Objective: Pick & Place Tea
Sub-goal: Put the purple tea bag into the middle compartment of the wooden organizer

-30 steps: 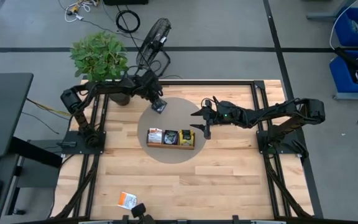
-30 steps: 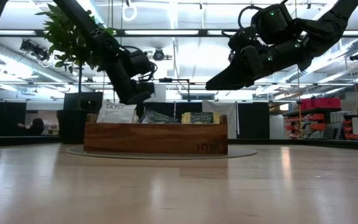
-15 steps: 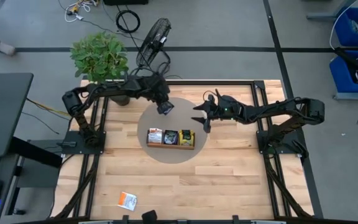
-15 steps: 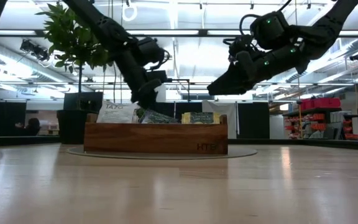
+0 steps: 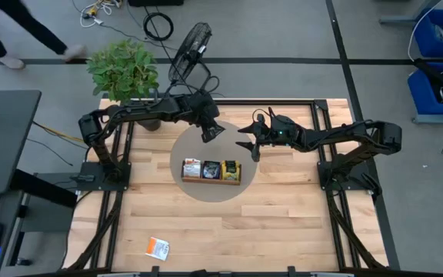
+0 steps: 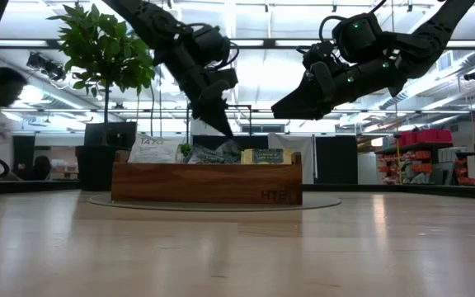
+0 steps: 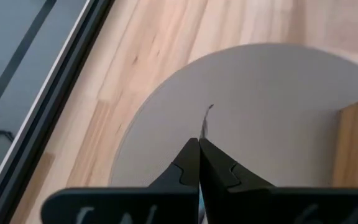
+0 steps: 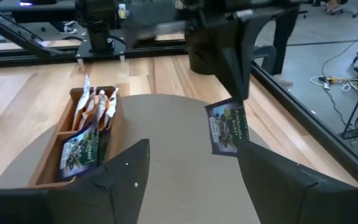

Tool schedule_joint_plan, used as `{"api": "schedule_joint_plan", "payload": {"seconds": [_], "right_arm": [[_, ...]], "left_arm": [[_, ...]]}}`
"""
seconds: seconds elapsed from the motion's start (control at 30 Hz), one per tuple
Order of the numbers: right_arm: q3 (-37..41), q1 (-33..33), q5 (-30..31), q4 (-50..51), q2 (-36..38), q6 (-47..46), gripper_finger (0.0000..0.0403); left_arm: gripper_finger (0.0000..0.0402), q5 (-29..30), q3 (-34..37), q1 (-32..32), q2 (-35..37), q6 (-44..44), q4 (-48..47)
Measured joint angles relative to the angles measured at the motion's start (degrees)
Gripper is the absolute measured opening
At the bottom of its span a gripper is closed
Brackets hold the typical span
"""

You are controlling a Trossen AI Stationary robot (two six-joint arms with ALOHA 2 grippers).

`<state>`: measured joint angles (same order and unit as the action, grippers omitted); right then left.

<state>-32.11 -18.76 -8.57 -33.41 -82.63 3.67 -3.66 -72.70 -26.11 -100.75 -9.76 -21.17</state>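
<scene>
A dark navy tea sachet (image 8: 227,127) hangs from my left gripper (image 5: 211,132), which is shut on it above the far part of the round grey mat (image 5: 187,146). In the left wrist view the sachet (image 7: 205,121) shows edge-on as a thin line. On the mat stands the wooden tray (image 5: 211,180), with orange-and-white, dark and yellow-green sachets upright in its compartments. My right gripper (image 5: 252,145) hovers open, right of the sachet, holding nothing. Another orange-and-white sachet (image 5: 158,247) lies flat near the table's front edge. My left gripper pinches the navy sachet at its top edge (image 8: 229,106) between its two shut fingers (image 8: 235,74), which slant down from the table's far left. The sachet hangs flat below the fingertips, clear of the mat and tray.
A potted plant (image 5: 123,69) stands at the table's far left corner, with a fan (image 5: 191,46) behind it. A person (image 5: 21,31) walks past on the floor beyond the far left. Bare wood lies in front of the tray.
My left gripper, shut on the navy sachet, has risen and gone toward the table's right, from the mat's far left edge to above its far middle. The sachet stays hanging, clear of everything. My right gripper has edged toward the far edge, still open.
</scene>
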Motion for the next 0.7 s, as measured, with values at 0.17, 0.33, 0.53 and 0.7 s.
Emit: {"api": "schedule_joint_plan", "payload": {"seconds": [0.17,0.33,0.53,0.7], "right_arm": [[-0.2,-0.2,0.1,0.4,0.0,0.3,0.0251],[-0.2,-0.7,0.1,2.1,0.0,0.3,0.0251],[-0.2,-1.5,0.2,3.4,0.0,0.3,0.0251],[-0.2,-1.5,-0.4,3.4,0.0,0.3,0.0250]], "left_arm": [[0.0001,-1.8,-2.1,2.1,0.0,0.0,-0.5],[0.0001,-2.2,-4.5,4.5,0.0,0.0,-0.5],[0.0001,-2.2,-6.3,7.1,0.0,-0.6,-0.3],[0.0001,-2.2,-7.7,8.8,0.0,-1.5,0.0]]}}
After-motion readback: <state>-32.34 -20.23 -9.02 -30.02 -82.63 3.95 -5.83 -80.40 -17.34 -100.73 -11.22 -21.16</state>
